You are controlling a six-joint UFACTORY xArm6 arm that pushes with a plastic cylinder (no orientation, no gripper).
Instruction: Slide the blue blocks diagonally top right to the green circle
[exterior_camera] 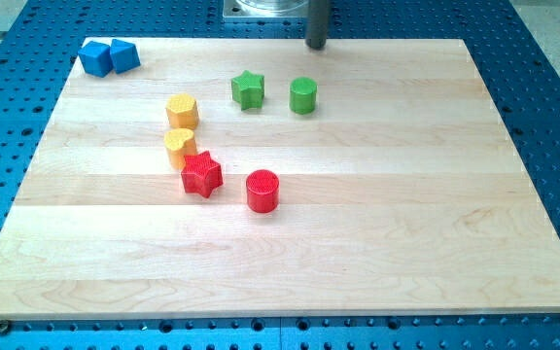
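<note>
Nearest the camera lies the red cylinder (262, 191), just beside the red star (201, 174), with the yellow heart (180, 146) touching the star's upper side and the yellow hexagon-like block (182, 111) close above that; none of these belongs to the job. What matters is the pair of blue blocks (109, 56), touching each other on the desk (377, 243) at its top left corner, and the green circle (303, 95), which stands near the top edge, just right of the green star (248, 89). My tip (317, 45) sits at the top edge, above the green circle and well apart from the blue pair. This rig has no hand, only a rod, so nothing is held or clasped. To do the step well, I judge the tip should travel round to the far left side of the blue pair, keeping clear of the green blocks on the way, then push through the pair's shared middle so both move together. Their exact shapes are hard to read, so one may slip off; the green star probably blocks a straight line.
</note>
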